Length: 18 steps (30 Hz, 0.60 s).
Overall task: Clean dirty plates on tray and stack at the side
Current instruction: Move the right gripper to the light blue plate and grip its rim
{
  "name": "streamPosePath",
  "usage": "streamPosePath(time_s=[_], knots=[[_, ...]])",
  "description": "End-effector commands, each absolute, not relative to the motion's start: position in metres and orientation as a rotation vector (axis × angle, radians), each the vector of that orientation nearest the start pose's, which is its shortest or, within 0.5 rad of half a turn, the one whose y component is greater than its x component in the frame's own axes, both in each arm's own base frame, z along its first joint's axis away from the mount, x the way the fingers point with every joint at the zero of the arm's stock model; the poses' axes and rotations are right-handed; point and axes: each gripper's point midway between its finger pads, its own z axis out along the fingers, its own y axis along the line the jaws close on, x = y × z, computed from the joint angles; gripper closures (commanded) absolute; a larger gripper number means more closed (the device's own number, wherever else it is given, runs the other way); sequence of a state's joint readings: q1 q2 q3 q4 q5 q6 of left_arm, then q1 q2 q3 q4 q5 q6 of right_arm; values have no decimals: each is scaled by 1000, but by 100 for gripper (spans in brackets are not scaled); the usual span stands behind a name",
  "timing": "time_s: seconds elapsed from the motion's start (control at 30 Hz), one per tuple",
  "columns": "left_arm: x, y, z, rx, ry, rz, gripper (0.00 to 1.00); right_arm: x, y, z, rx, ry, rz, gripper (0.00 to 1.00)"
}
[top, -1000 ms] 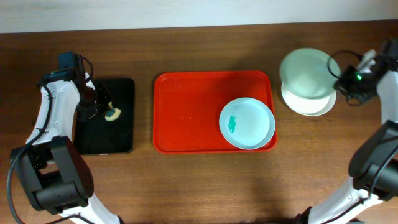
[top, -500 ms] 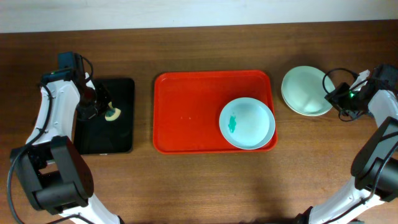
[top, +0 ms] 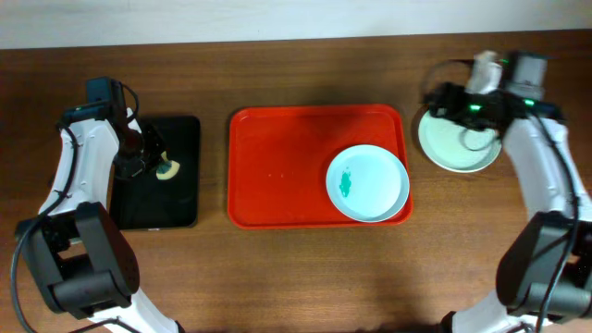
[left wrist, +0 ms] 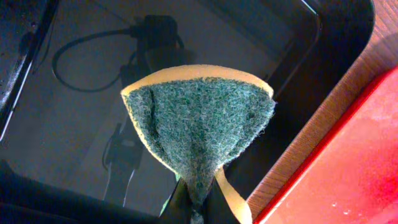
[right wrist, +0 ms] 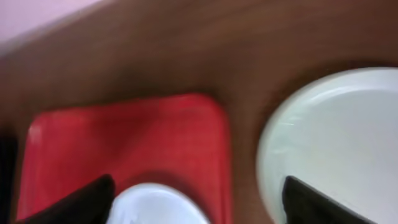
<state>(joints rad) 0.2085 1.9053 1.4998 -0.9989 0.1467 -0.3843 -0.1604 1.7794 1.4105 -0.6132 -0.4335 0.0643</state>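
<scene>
The red tray [top: 287,166] lies mid-table with one pale blue plate [top: 367,183] in its right front corner, a teal smear on the plate's left side. Right of the tray, pale plates [top: 458,146] sit stacked on the wood. My right gripper [top: 449,104] hovers open over the stack's back edge, pointing left and holding nothing. Its blurred wrist view has the tray [right wrist: 124,130], the tray's plate [right wrist: 158,205] and the stack [right wrist: 336,143] between its fingers [right wrist: 74,202]. My left gripper [left wrist: 199,208] is shut on a green and yellow sponge [left wrist: 199,124] over the black tray [top: 157,199].
The black tray [left wrist: 62,124] stands left of the red tray [left wrist: 354,162], with a strip of bare wood between them. Both arm bases rise at the table's front corners. A pale wall runs along the back edge.
My right gripper set its plate down onto the stack, opened, and swung from the stack's right side round to its back edge. The left arm and sponge have not moved.
</scene>
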Motion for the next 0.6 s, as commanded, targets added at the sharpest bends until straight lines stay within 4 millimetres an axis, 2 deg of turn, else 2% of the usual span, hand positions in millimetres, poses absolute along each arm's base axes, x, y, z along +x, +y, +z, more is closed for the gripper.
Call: streamPosePath(time_s=[0.0,0.07,0.13,0.17,0.27,0.37,0.47,0.57], knots=[[396,53,92,-799,2836,-256,100,440,46,104,-332,2645,268,4],[396,53,92,-799,2836,-257,100,435,47,80,-381,2724,67,5],[396,53,92,-799,2836,-257,100,431,50,63,-447,2765,-34,5],[396,53,92,-799,2836,-257,100,427,56,51,-519,2791,-54,5],[396,53,92,-800,2836,-257,100,418,59,32,-553,2851,-55,5],[396,53,92,-799,2836,-257,100,409,56,26,-558,2895,-53,9],[396,53,92,-800,2835,-257,100,394,54,23,-561,2958,-41,22],[396,53,92,-799,2835,-257,100,373,61,21,-577,3037,57,23]])
